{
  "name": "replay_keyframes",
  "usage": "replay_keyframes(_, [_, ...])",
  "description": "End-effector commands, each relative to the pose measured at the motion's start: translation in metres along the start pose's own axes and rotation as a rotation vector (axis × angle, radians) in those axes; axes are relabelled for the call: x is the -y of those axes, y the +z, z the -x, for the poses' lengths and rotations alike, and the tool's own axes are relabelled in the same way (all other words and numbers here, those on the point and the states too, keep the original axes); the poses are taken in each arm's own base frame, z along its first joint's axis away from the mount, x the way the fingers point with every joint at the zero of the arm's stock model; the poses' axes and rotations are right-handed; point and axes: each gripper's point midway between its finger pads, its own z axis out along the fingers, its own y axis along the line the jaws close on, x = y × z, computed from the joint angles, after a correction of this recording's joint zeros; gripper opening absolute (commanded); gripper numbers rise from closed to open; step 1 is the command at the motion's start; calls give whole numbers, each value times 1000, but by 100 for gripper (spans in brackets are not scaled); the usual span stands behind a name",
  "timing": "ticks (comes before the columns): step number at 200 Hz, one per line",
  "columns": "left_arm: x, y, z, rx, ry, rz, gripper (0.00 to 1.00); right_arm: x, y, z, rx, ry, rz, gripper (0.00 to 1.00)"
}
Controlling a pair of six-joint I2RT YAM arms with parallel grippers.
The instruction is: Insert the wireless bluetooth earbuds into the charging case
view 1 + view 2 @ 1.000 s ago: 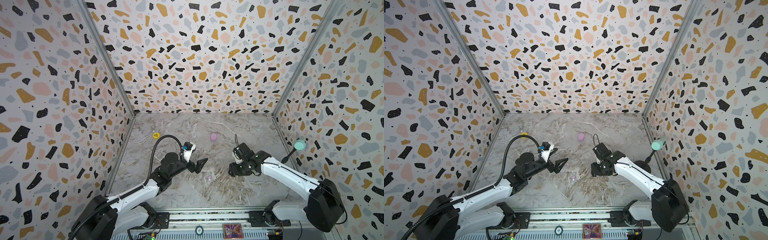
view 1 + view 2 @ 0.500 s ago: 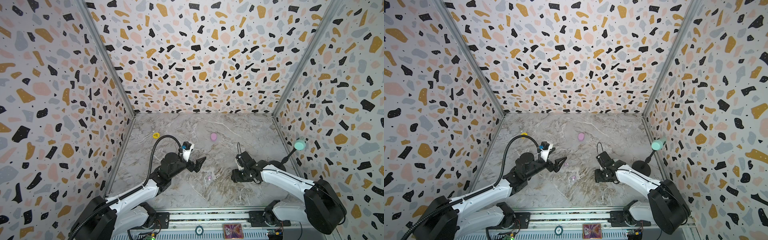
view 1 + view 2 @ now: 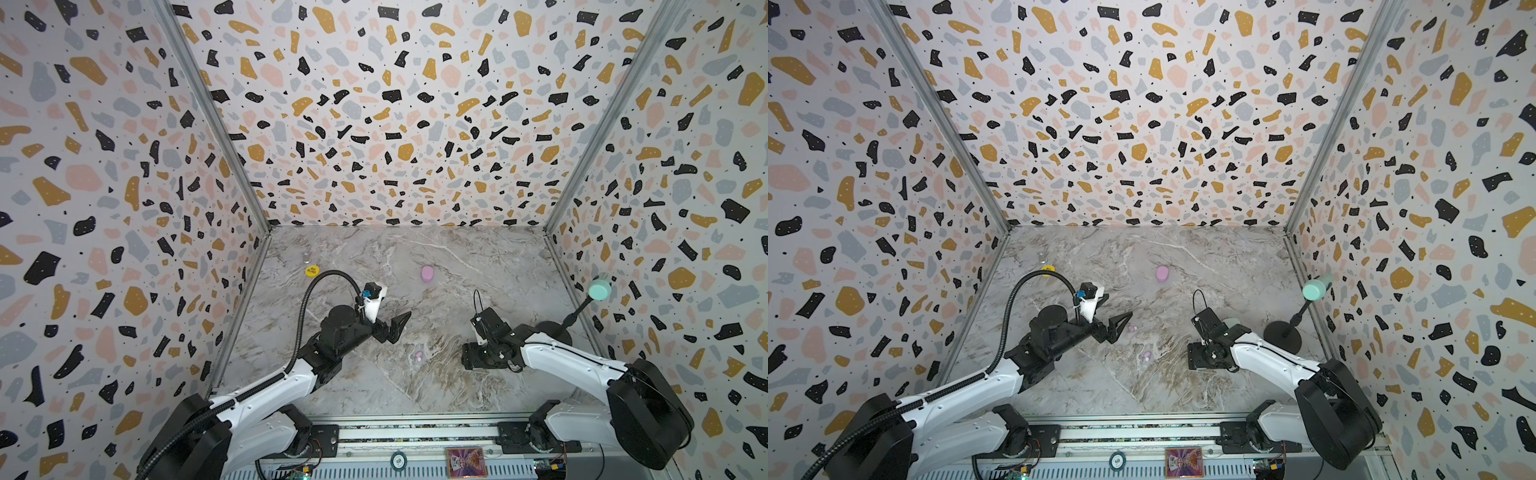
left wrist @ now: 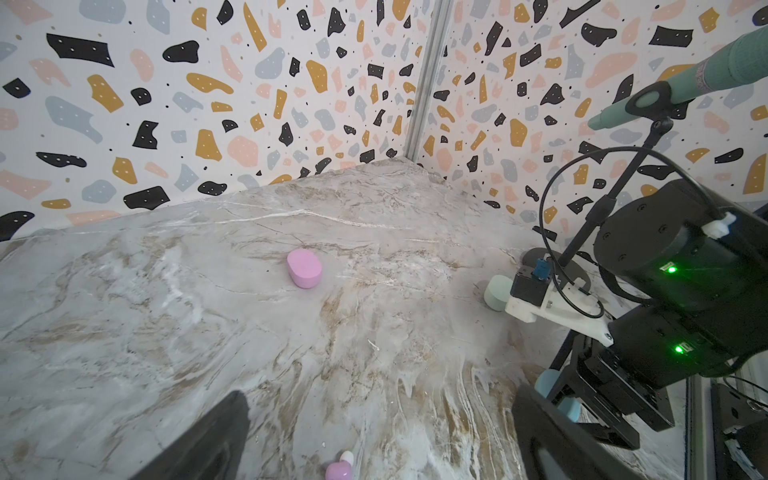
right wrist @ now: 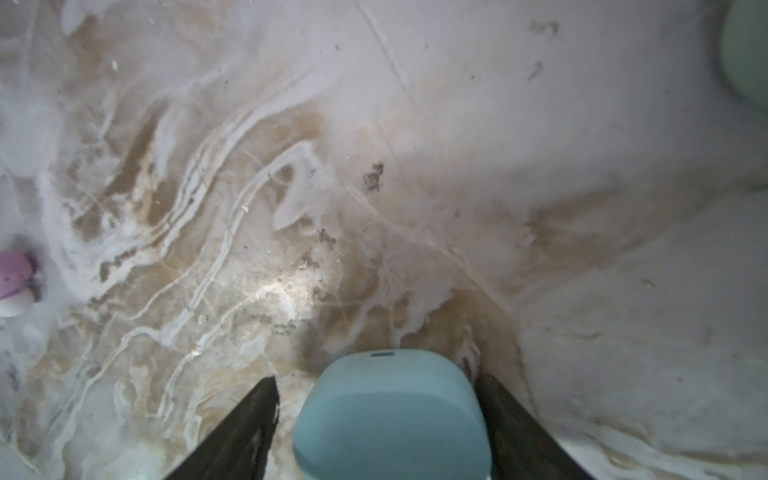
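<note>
- two left fingers (image 3: pixel 399 323) stand spread wide with nothing between them, hovering above the marble counter (image 3: pixel 374 386), left of centre in both top views.
- one pink earbud (image 3: pixel 1147 355) lies on the counter between the two arms, toward the front. a second pink earbud (image 3: pixel 1131 328) shows just beside the left fingertips in a top view. the left wrist view has a pink earbud (image 4: pixel 338 467) under the gap of those fingers. no blue or mint earbuds can be made out.
- the pink charging case (image 3: pixel 427 274) sits lid shut, well apart toward the back.
- the right fingers (image 5: pixel 245 424) are low at the counter, spread either side of the blue charging case (image 5: pixel 390 415). a gap shows on one side, so the closed case looks unclamped.
- the mint charging case (image 4: pixel 496 293) rests just beyond the right wrist.
- judged step: early, with the cases laid out and no earbud seated.
- next move, likely: the right fingers leave the blue case and go to the pink charging case at the back, while the left fingers stay open above the counter. the pink charging case also needs opening, probably with one arm bracing it.
</note>
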Motion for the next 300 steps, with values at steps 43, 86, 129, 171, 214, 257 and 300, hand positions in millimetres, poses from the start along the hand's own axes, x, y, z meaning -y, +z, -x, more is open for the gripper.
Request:
replay_keyframes(43, [-6, -9, 18, 66, -10, 53, 100, -24, -53, 31, 65, -6, 9, 87])
replay_keyframes(86, [-13, -11, 13, 60, -43, 88, 100, -54, -67, 67, 116, -64, 57, 90])
replay_keyframes(129, [-21, -14, 2, 46, -89, 123, 100, -81, -60, 130, 192, -137, 80, 93])
replay_keyframes(171, [-27, -18, -6, 38, -110, 155, 100, -93, -32, 206, 255, -154, 73, 94])
replay_keyframes(214, [-33, -19, -7, 28, -96, 175, 100, -102, 5, 267, 281, -156, 81, 94])
replay_keyframes(257, [-39, -22, -7, 30, -90, 193, 100, -107, 30, 302, 284, -179, 30, 95])
replay_keyframes(300, [-43, -22, -11, 27, -104, 188, 100, -102, 52, 321, 267, -213, -62, 96])
